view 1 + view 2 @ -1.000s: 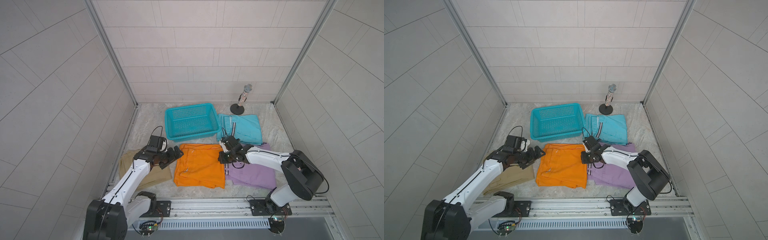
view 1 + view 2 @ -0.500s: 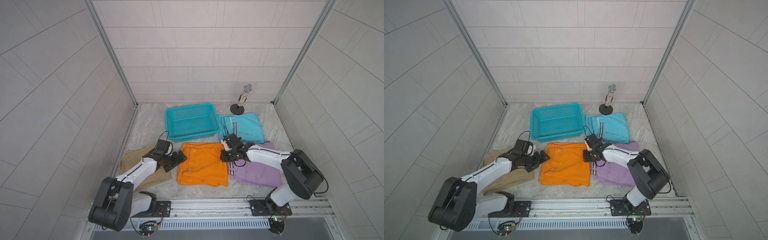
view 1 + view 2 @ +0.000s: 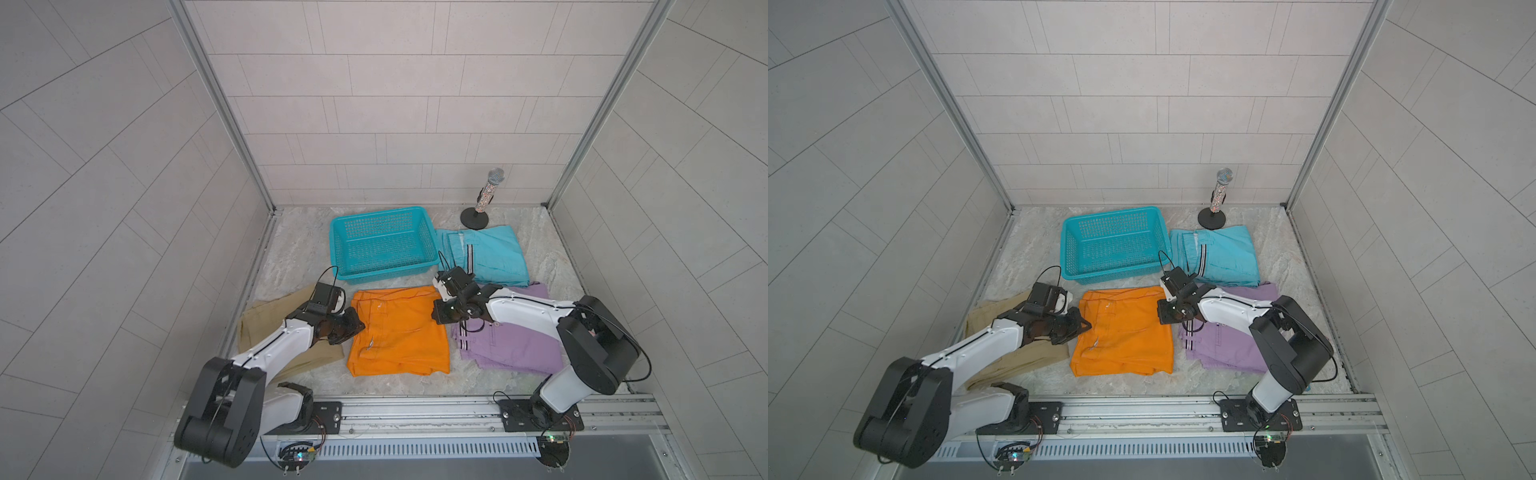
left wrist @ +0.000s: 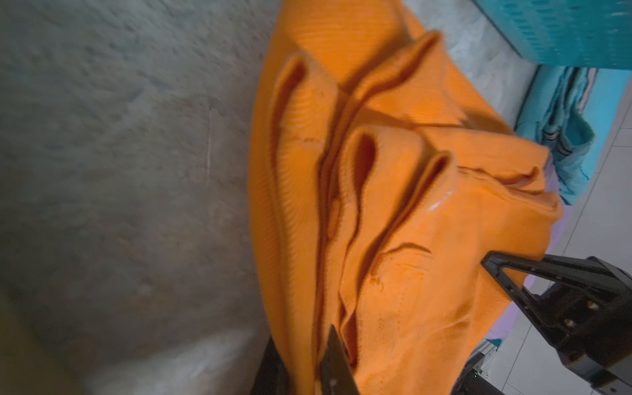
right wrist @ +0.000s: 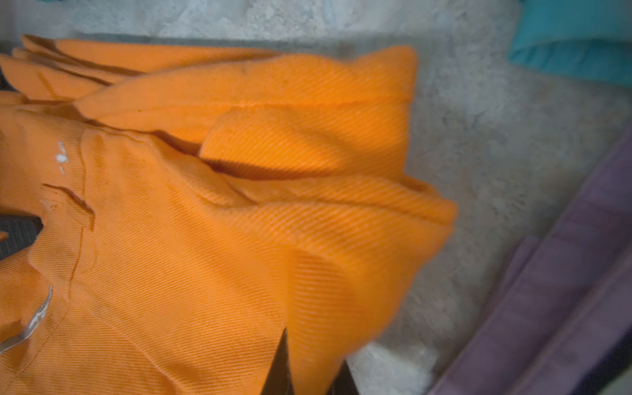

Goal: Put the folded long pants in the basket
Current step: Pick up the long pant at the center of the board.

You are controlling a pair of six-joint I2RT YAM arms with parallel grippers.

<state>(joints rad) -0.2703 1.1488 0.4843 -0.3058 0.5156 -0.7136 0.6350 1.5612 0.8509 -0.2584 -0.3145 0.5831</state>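
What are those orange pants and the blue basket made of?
The orange pants: woven cloth, probably a cotton twill, matte. Fine diagonal ribs show up close in the right wrist view. The basket: moulded plastic by the look, slightly glossy, with stiff walls pierced by regular rows of small holes.

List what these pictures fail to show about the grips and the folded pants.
Left gripper, left wrist view: only the finger ends show at the frame edge; how many layers of the orange pants they pinch is unclear.
Right gripper, right wrist view: likewise, and the cloth is blurred.
Tan pants, both top views: the left arm covers much of them.
Lilac pants, both top views: the right arm crosses one edge.
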